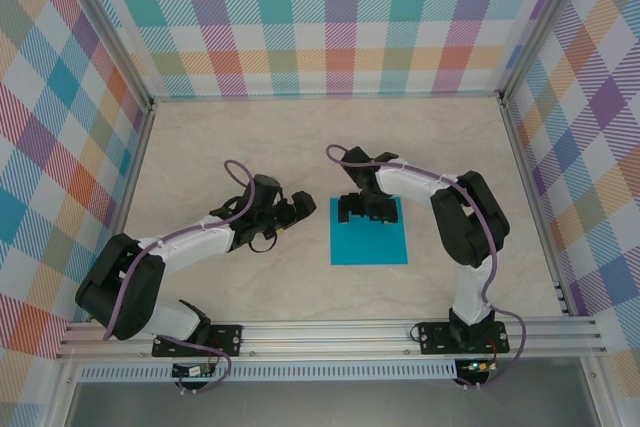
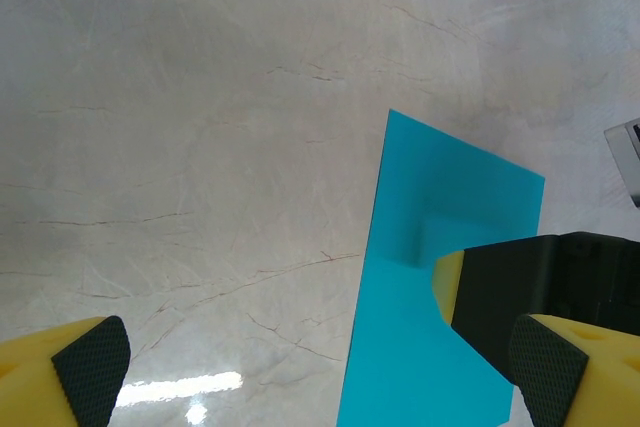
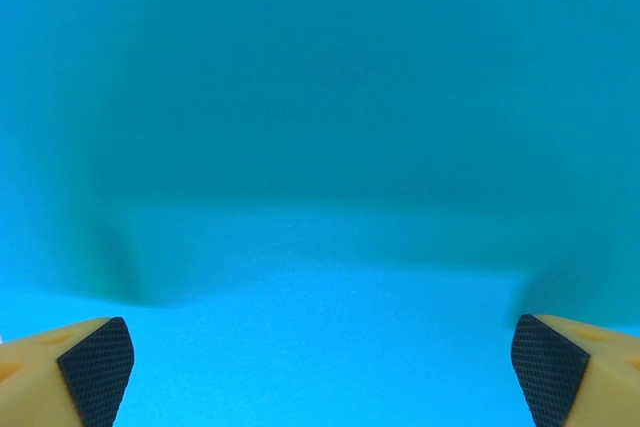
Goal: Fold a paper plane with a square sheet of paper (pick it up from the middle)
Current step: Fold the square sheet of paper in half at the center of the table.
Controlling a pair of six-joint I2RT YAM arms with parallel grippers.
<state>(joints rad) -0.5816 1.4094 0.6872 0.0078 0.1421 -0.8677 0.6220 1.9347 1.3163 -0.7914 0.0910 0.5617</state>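
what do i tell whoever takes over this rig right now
The left gripper is open over bare table, just left of the square sheet of paper.
The right gripper is open, low over the sheet's far half, holding nothing. Whether it touches the paper cannot be told.
The sheet lies flat between the arms, with no crease visible.
Done: nothing folded yet.
Left: pick the sheet up from the middle, then make every fold for the plane.
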